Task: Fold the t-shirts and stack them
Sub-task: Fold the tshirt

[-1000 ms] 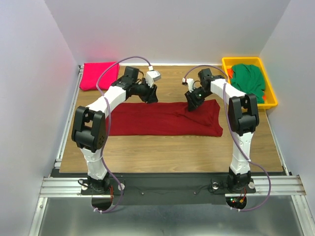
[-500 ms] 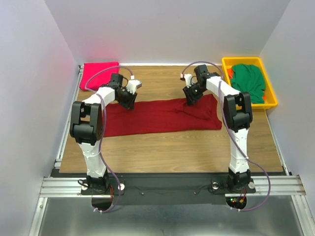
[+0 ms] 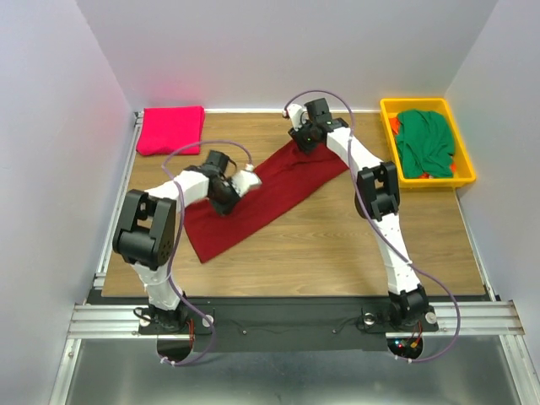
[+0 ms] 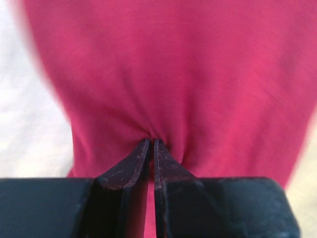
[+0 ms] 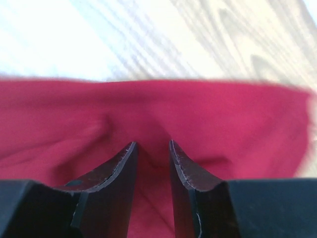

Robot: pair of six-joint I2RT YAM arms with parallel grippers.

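Note:
The maroon t-shirt [image 3: 278, 181] lies as a long folded strip, slanting from the near left to the far middle of the table. My left gripper [image 3: 245, 180] sits towards its near left end. In the left wrist view the gripper [image 4: 151, 140] is shut, with maroon cloth [image 4: 168, 74] pinched and puckered at its tips. My right gripper [image 3: 297, 142] is at the strip's far end. In the right wrist view the gripper [image 5: 152, 143] is part open on a thick fold of the shirt [image 5: 208, 119]. The pink t-shirt [image 3: 171, 129] lies folded at the far left corner. The green t-shirt [image 3: 424, 142] is crumpled in the bin.
The yellow bin [image 3: 413, 102] stands at the far right edge of the wooden table [image 3: 337, 245]. Grey walls close in the left, far and right sides. The arms' cables loop above the shirt.
The maroon shirt has swung from lying crosswise to a diagonal. The right gripper drew its end toward the far middle. The left gripper moved nearer and leftward and closed on the cloth.

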